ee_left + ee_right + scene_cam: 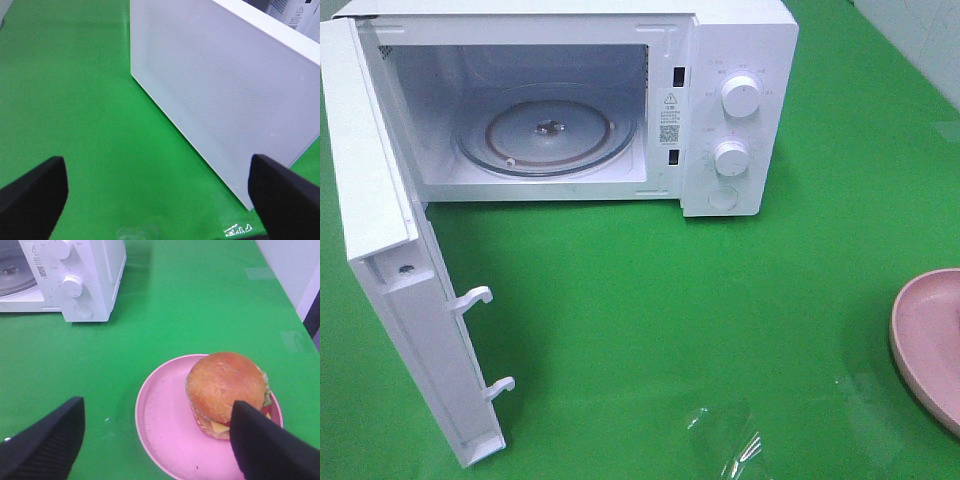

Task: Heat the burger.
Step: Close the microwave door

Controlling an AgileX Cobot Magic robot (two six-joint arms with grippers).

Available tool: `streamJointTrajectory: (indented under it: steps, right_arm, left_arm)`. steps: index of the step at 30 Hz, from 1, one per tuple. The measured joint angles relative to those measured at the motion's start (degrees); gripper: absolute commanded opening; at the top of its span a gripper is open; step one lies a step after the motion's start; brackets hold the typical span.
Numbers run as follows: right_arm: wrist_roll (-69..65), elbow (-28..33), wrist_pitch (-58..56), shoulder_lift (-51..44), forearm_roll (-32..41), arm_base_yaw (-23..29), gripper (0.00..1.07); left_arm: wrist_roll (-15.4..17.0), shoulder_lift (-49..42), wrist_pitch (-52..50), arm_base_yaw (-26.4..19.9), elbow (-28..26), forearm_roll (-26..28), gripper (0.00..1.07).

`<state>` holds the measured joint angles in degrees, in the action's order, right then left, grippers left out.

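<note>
Currently the microwave [560, 100] sits at the upper left of the high view on the green desk [720, 300]; its door [390, 250] is swung fully open toward the lower left of the frame, two white latch hooks [472, 297] sticking out of its inner edge; glass turntable [548, 130] visible inside the cavity, nothing on it; two white knobs [740, 97] stacked on the control panel at right, a round button below them.

Burger [227, 390] is on the pink plate [165, 425]; in the right wrist view it sits on the plate's right half, golden bun on top, lettuce edge, cheese and a bit of red showing at the side; the right-hand dark finger covers part of its lower edge in that picture, contact cannot be told; plate stands on the desk well apart from the microwave; in the high view only the plate's rim shows at the right edge, burger out of frame there.

Right gripper [160, 440]: jaws spread wide, nothing between them, hanging above the plate.

Left gripper [160, 195]: jaws also spread wide, released, nothing held; facing the outer face of the open door, bare green desk below; neither gripper appears in the high view.
</note>
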<state>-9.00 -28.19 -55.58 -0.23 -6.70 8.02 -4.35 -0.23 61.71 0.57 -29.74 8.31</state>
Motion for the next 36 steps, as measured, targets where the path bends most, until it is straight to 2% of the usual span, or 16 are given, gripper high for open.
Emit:
streamJointTrajectory:
  steps: [7, 8, 9, 11, 12, 13, 14, 16, 17, 18, 19, 20, 21, 22, 28, 36]
  right_arm:
    - [0.0, 0.0, 0.0, 0.0, 0.0, 0.0, 0.76]
    - [0.0, 0.0, 0.0, 0.0, 0.0, 0.0, 0.76]
    - [0.0, 0.0, 0.0, 0.0, 0.0, 0.0, 0.76]
    - [0.0, 0.0, 0.0, 0.0, 0.0, 0.0, 0.76]
    - [0.0, 0.0, 0.0, 0.0, 0.0, 0.0, 0.76]
    - [0.0, 0.0, 0.0, 0.0, 0.0, 0.0, 0.76]
    - [0.0, 0.0, 0.0, 0.0, 0.0, 0.0, 0.76]
    - [0.0, 0.0, 0.0, 0.0, 0.0, 0.0, 0.76]
    - [0.0, 0.0, 0.0, 0.0, 0.0, 0.0, 0.76]
    - [0.0, 0.0, 0.0, 0.0, 0.0, 0.0, 0.76]
    - [0.0, 0.0, 0.0, 0.0, 0.0, 0.0, 0.76]
    - [0.0, 0.0, 0.0, 0.0, 0.0, 0.0, 0.76]
    - [0.0, 0.0, 0.0, 0.0, 0.0, 0.0, 0.76]
    - [0.0, 0.0, 0.0, 0.0, 0.0, 0.0, 0.76]
    - [0.0, 0.0, 0.0, 0.0, 0.0, 0.0, 0.76]
    - [0.0, 0.0, 0.0, 0.0, 0.0, 0.0, 0.76]
  left_arm:
    - [0.57, 0.0, -0.69, 0.0, -0.23, 0.0, 0.84]
    - [1.66, 0.29, -1.89, 0.0, -0.57, 0.0, 0.77]
    - [1.66, 0.29, -1.89, 0.0, -0.57, 0.0, 0.77]
    - [3.44, 3.09, -6.3, 0.0, -0.86, 0.0, 0.66]
    - [3.44, 3.09, -6.3, 0.0, -0.86, 0.0, 0.66]
    - [3.61, 4.18, -7.68, 0.0, -0.86, 0.0, 0.56]
    - [3.61, 4.18, -7.68, 0.0, -0.86, 0.0, 0.56]
    - [3.84, 8.65, -12.89, 0.0, -0.86, 0.0, 0.32]
    - [3.84, 8.65, -12.89, 0.0, -0.86, 0.0, 0.32]
    - [3.84, 11.4, -15.58, 0.0, -0.86, -0.23, 0.24]
    - [3.84, 11.4, -15.58, 0.0, -0.86, -0.23, 0.24]
    - [3.84, 12.83, -16.79, 0.0, -0.86, -0.23, 0.05]
    - [3.84, 12.83, -16.79, 0.0, -0.86, -0.23, 0.05]
    - [3.9, 15.41, -18.68, 0.0, -0.86, -0.29, 0.0]
    - [4.07, 23.38, -26.3, 0.0, 0.0, -1.2, 0.0]
    - [2.29, 29.51, -43.89, 0.0, 8.25, 0.69, 0.0]
